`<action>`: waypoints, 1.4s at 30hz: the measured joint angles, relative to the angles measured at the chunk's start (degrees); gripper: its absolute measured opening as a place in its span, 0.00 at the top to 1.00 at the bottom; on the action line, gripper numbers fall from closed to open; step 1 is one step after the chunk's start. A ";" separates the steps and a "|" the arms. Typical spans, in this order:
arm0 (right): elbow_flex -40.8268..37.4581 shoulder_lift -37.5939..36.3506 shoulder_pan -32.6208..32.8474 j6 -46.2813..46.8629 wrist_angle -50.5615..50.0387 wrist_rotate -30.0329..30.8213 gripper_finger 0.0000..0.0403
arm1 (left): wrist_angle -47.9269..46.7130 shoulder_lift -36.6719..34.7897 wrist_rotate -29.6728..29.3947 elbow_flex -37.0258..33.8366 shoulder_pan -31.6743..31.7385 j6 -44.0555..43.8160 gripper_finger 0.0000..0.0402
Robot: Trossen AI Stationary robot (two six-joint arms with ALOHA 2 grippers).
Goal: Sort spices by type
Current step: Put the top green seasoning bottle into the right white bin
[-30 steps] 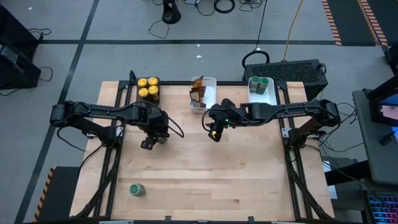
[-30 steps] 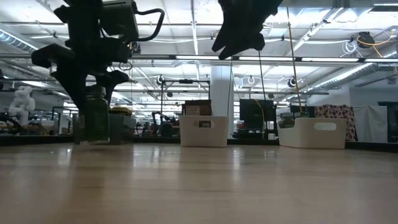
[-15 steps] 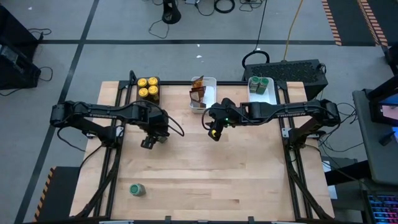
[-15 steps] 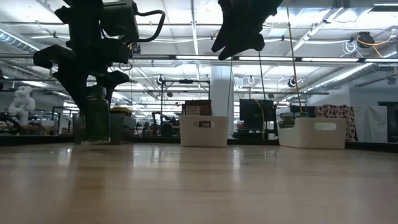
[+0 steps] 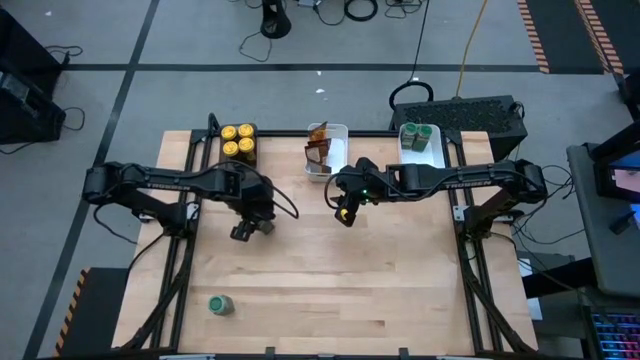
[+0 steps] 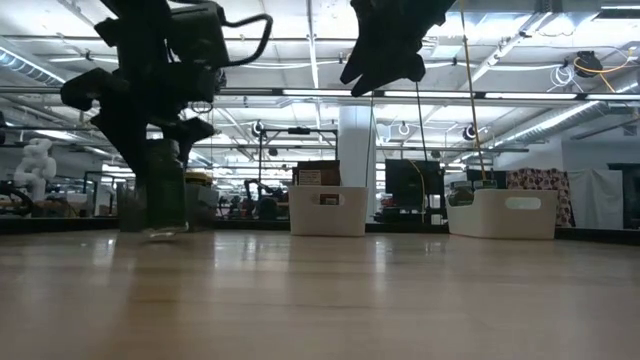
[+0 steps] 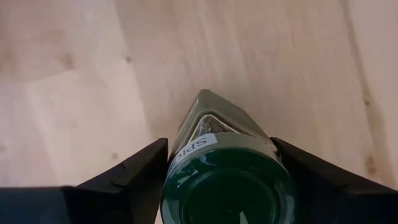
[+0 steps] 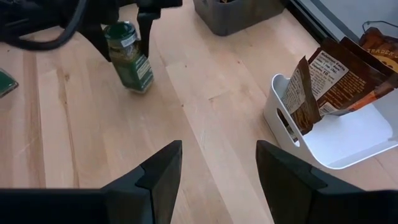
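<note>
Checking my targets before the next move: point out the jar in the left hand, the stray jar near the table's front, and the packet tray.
Held jar (image 8: 132,59): right wrist view, label.
Stray jar (image 5: 220,304): high view, green lid.
Packet tray (image 8: 348,146): right wrist view, white wall.

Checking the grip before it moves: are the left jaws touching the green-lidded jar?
Touching. In the left wrist view the jaws of the left gripper press both sides of the green-lidded jar, no gap showing; the right wrist view shows it tilted.
</note>
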 joint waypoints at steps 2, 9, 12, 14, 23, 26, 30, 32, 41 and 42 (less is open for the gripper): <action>0.00 0.00 0.00 0.02 0.01 -0.02 0.54 | -0.09 0.99 1.50 -0.02 0.00 -0.02 0.32; 0.00 0.00 0.00 -0.41 1.71 -0.15 0.54 | 0.10 2.31 3.91 0.03 0.02 -0.07 0.32; 0.00 0.00 0.00 -0.51 1.95 -0.18 0.54 | 0.17 2.31 4.00 0.03 0.00 -0.90 0.32; 0.00 0.00 0.00 -0.52 1.95 -0.20 0.54 | 0.39 2.31 4.14 0.03 -0.06 -1.43 0.32; 0.00 0.00 0.02 -0.64 1.97 -0.24 0.54 | -0.77 2.16 5.58 0.00 -0.05 -1.46 0.31; 0.00 0.00 0.01 -1.22 2.00 -0.35 0.54 | -1.86 2.15 5.73 0.34 -0.04 -1.51 0.31; 0.00 0.00 0.02 -1.56 2.10 -0.35 0.54 | -2.27 1.66 6.08 0.85 0.39 -1.53 0.27; 0.00 0.00 0.01 -2.22 2.10 -0.39 0.54 | -2.67 1.64 6.82 0.86 0.43 -1.69 0.22; 0.00 0.00 0.00 -3.58 2.31 -0.43 0.54 | -5.53 1.18 7.63 2.11 0.54 -2.43 0.01; 0.00 0.00 0.01 -3.74 2.70 -0.57 0.54 | -5.96 0.75 8.09 2.29 0.71 -2.16 0.01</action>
